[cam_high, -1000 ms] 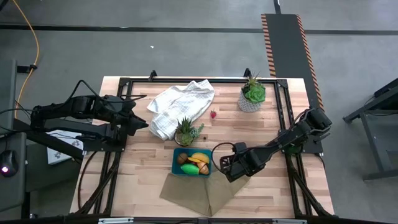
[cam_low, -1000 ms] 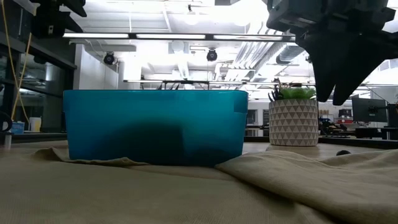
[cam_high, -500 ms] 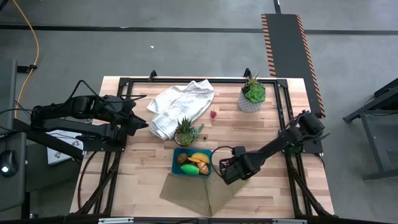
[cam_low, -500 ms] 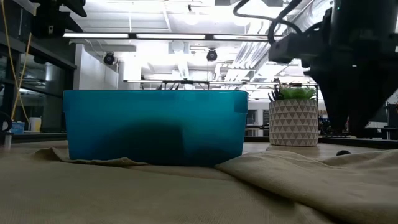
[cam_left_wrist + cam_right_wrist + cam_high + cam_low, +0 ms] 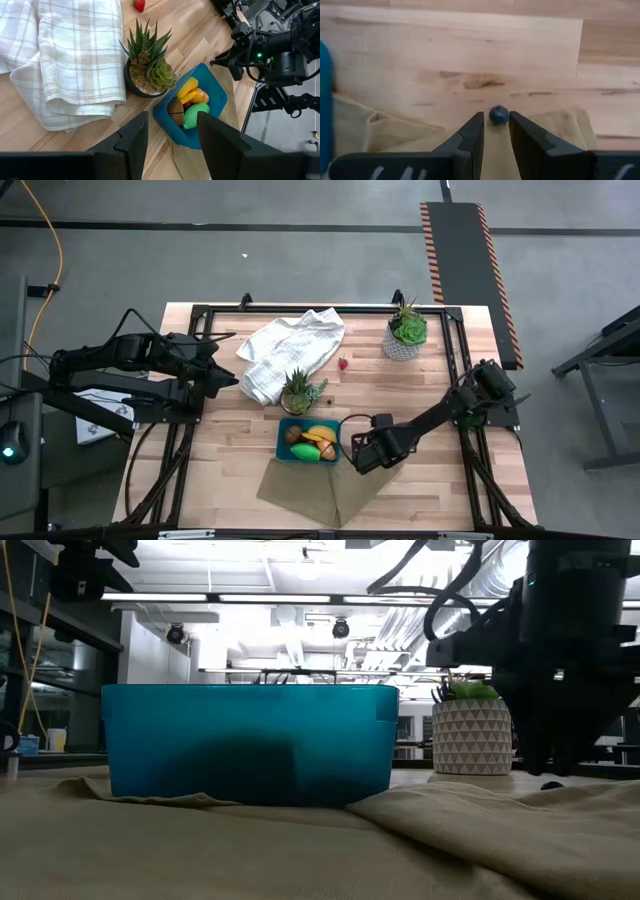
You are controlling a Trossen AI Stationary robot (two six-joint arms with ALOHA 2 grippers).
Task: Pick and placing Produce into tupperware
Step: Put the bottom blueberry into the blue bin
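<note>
The right gripper (image 5: 496,131) hangs low beside the teal tupperware (image 5: 290,452), its fingers parted and straddling a small dark berry (image 5: 498,114) lying dead ahead at the tan cloth's (image 5: 410,137) edge on the counter (image 5: 470,50), while the left gripper (image 5: 222,379) waits far off with fingers apart.

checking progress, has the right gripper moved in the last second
Yes. In the high view the right gripper has stayed beside the tupperware; in the low view it has come down beside the white planter, jaws around a dark berry.
</note>
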